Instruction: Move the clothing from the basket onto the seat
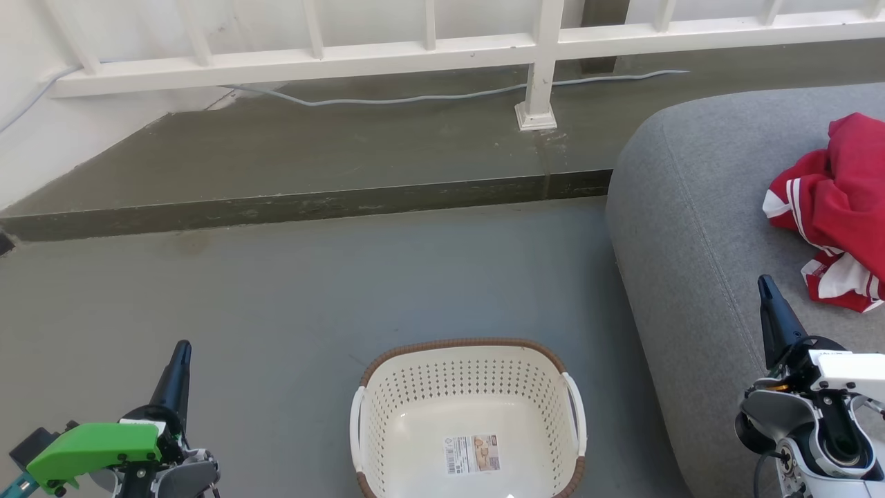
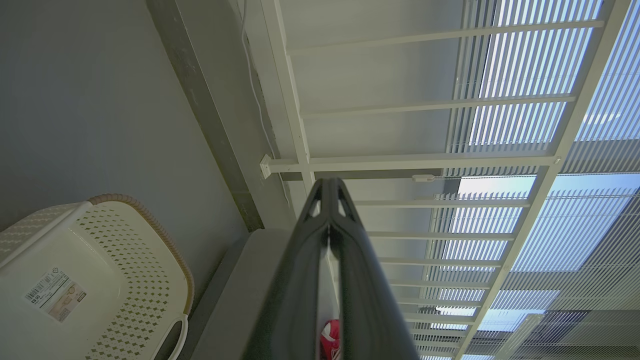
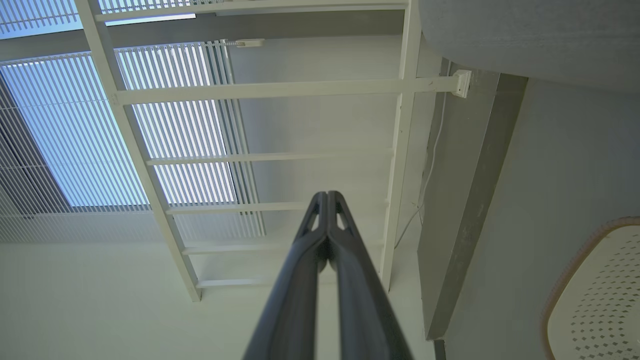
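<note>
The cream perforated basket (image 1: 470, 415) with a brown rim stands on the floor at the bottom centre, holding nothing but the label sticker on its floor; its corner also shows in the left wrist view (image 2: 100, 280) and in the right wrist view (image 3: 595, 295). The red clothing (image 1: 840, 207) with white stripes lies bunched on the grey seat (image 1: 698, 228) at the right. My left gripper (image 1: 181, 349) is shut and empty at the lower left, left of the basket. My right gripper (image 1: 766, 285) is shut and empty over the seat's front part, below the clothing. In each wrist view the fingers (image 2: 327, 187) (image 3: 326, 197) meet at the tips.
A raised dark concrete step (image 1: 304, 204) crosses the floor behind the basket. On it stands a white railing (image 1: 539, 62) with a post, and a grey cable (image 1: 415, 97) runs along its base. A white wall is at the far left.
</note>
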Controlling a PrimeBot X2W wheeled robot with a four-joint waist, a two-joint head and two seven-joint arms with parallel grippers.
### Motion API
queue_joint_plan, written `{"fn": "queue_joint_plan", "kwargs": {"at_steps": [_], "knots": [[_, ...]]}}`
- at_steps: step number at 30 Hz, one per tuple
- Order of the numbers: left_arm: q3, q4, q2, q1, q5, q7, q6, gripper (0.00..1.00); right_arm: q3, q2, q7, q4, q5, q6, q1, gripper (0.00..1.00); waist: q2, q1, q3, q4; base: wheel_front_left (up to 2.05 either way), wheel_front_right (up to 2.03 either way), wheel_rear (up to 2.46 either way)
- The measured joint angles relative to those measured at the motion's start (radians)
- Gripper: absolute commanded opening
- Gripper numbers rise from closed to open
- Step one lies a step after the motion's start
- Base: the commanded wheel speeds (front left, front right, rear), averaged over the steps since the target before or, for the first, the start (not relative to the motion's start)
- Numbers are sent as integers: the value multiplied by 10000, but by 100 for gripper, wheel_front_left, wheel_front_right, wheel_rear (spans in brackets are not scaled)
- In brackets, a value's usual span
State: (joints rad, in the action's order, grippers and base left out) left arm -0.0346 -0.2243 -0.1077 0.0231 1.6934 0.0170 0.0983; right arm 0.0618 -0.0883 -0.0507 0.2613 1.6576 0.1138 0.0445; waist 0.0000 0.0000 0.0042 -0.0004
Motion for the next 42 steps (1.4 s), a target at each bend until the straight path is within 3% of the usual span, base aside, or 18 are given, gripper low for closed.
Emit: {"fn": "queue_joint_plan", "kwargs": {"at_steps": [42], "knots": [[29,-328,2,195,0,15,173,0,31,10,-31,132,13,4,91,0,0,0,-12,2,0,0,0]]}}
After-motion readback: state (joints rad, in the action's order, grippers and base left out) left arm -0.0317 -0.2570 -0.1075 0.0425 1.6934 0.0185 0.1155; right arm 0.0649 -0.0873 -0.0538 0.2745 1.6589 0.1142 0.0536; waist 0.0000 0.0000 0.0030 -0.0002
